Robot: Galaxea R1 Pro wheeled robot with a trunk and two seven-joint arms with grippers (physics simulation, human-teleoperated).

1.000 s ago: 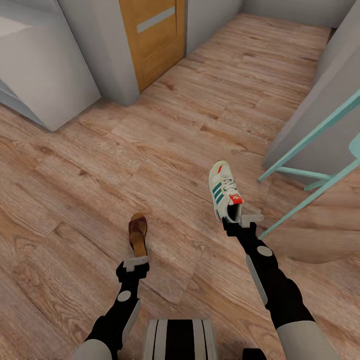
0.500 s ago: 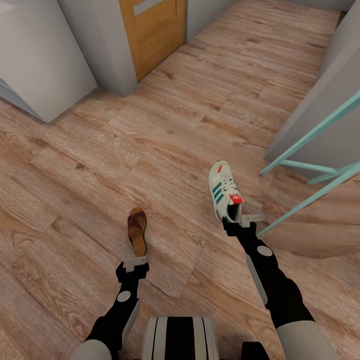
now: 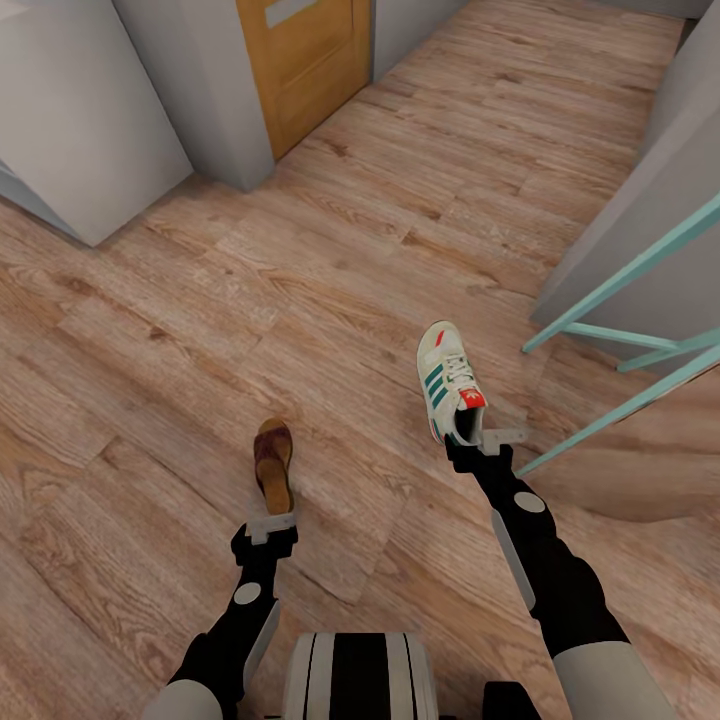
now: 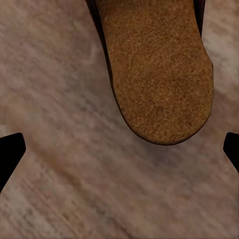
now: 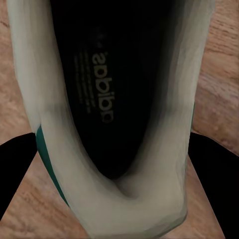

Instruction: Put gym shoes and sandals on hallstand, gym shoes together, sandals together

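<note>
Reddish-brown leather slip-on sandal with tan footbed is lying just ahead of the open left gripper, toe pointing away from the robot on the light brown wood-plank corridor floor. In the left wrist view the sandal's heel is lying ahead of the two dark fingertips, which are standing wide apart at the frame edges; the jaws are not pinching the heel. To the right, the right gripper is carrying the white low-top gym shoe with green side stripes and red tongue label, and the right wrist view is showing its heel collar seated between the fingers, jaws closed on it. The hallstand is not identifiable here; grey wall panels and a wooden door are standing ahead, a teal frame at the right.

Judgement: this is a picking step. The gym shoe should be kept level and clear of the floor, the base turning slowly, the sandal still to be picked up
</note>
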